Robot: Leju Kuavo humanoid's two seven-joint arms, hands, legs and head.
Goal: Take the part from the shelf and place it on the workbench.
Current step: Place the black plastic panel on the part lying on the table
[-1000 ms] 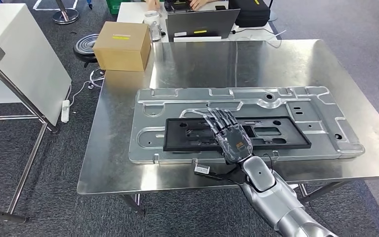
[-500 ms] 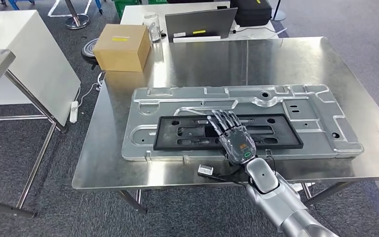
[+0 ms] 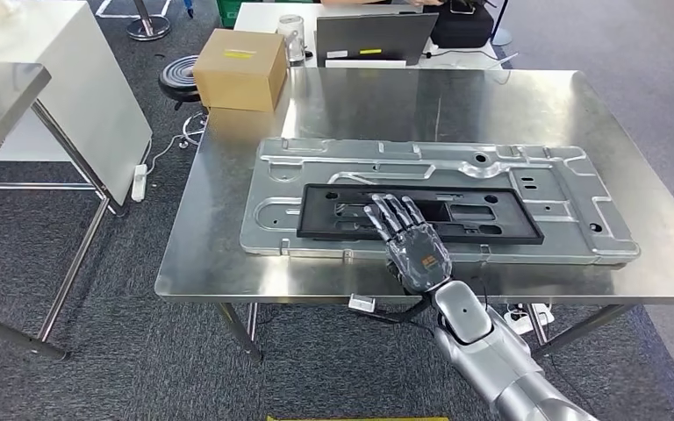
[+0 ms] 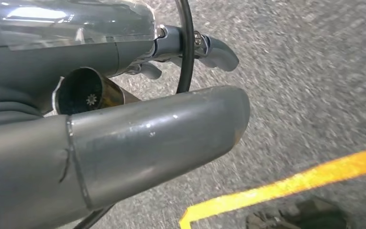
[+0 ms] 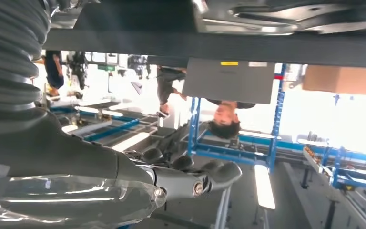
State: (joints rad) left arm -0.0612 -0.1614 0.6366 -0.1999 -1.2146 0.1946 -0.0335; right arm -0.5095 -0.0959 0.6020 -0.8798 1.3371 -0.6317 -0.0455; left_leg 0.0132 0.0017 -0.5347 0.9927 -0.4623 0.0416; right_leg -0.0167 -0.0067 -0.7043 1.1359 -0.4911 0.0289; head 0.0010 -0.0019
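Observation:
The part, a long black frame point(image 3: 456, 213), lies flat on a big ribbed metal plate point(image 3: 570, 189) on the steel workbench point(image 3: 491, 105). My right hand point(image 3: 408, 241) hovers over the frame's near edge, left of its middle, fingers spread and holding nothing. In the right wrist view the same hand point(image 5: 190, 181) stretches out flat alongside the dark edge of the frame point(image 5: 219, 45). My left hand point(image 4: 138, 129) hangs over grey carpet with thumb and fingers out straight, nothing in it.
A cardboard box point(image 3: 241, 68) sits at the bench's far left corner, with a laptop point(image 3: 373, 37) and a jar point(image 3: 293, 37) on a table behind. A metal-legged table point(image 3: 0, 88) stands to the left. A yellow floor line point(image 3: 360, 418) runs near my feet.
The whole picture has shifted, so the camera moved. My right wrist now lies just off the bench's front edge; the hand stays spread over the black frame, which has not moved on the plate.

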